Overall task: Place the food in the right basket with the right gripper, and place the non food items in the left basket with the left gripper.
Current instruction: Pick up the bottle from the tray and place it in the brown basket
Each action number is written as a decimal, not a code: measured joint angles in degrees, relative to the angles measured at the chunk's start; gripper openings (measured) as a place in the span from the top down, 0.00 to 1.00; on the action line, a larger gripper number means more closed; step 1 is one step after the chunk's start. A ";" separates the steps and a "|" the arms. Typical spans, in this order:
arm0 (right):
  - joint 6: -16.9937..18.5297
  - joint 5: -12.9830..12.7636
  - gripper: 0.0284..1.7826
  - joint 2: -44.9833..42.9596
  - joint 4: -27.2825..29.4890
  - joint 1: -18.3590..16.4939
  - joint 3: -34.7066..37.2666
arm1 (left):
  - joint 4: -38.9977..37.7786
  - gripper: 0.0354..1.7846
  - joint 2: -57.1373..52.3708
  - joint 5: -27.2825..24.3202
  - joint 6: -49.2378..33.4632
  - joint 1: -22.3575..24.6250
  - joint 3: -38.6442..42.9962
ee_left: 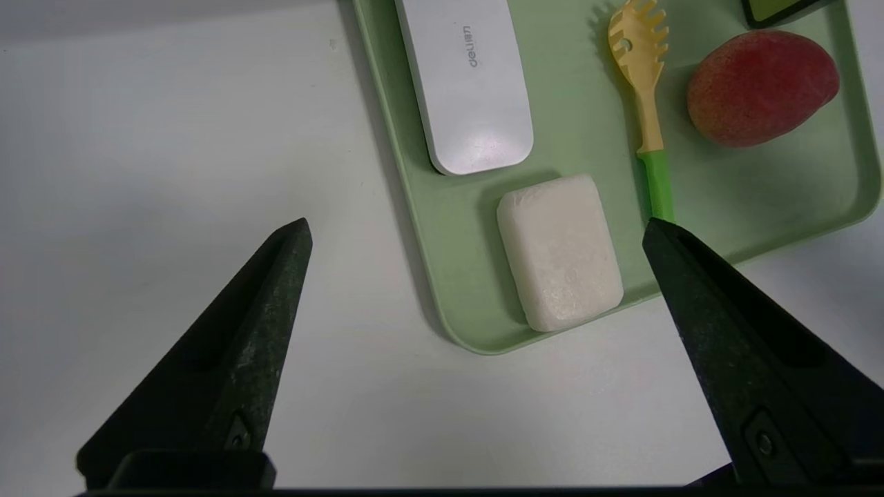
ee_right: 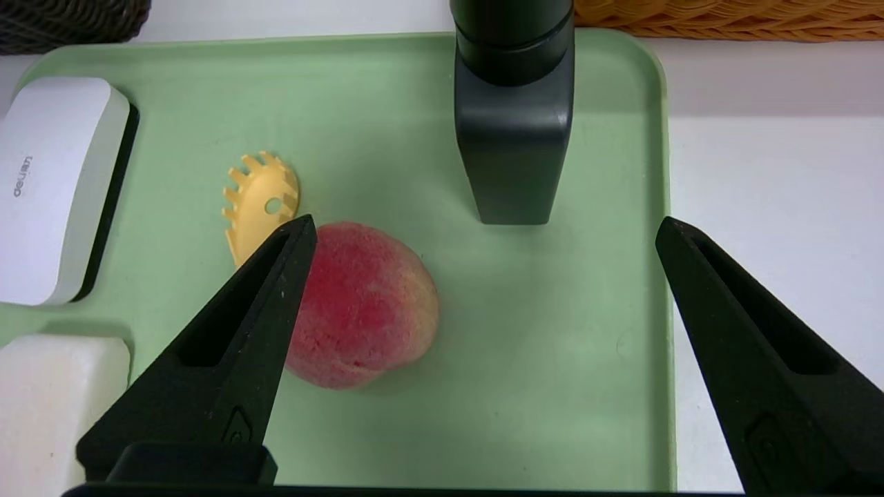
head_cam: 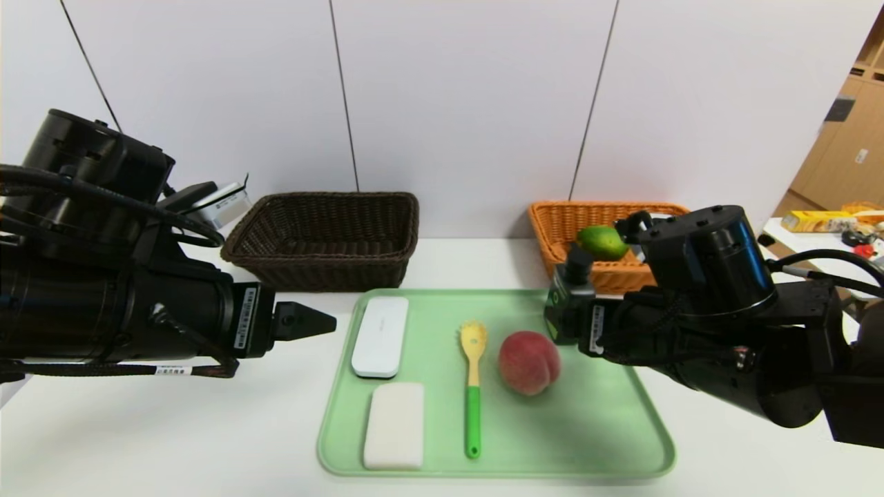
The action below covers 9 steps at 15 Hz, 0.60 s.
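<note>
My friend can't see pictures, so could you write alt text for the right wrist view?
The open right gripper hovers over a green tray holding a peach, with a black bottle, yellow spoon, white case and white block around it.

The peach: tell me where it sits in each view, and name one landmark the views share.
Head view: the peach lies on the green tray, right of centre, beside the yellow spoon.
Left wrist view: the peach shows in the upper right corner.
Right wrist view: the peach shows near centre, partly behind one black finger.
Shared landmark: the spoon's slotted yellow head.
</note>
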 joint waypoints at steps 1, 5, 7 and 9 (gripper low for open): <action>-0.05 0.00 0.05 0.83 -2.12 -0.33 0.30 | 0.00 0.06 0.00 -0.02 0.00 -0.15 0.00; -0.16 0.02 0.05 4.00 -6.86 -0.72 1.85 | 0.05 0.06 -0.11 0.00 -0.05 -0.28 0.20; -0.30 -0.09 0.05 4.67 -6.94 -0.80 2.18 | 0.02 0.06 -0.18 -0.02 -0.07 -0.28 0.56; -0.57 -0.06 0.05 5.02 -8.16 -0.80 2.27 | 0.00 0.06 -0.13 -0.09 0.00 -0.30 0.80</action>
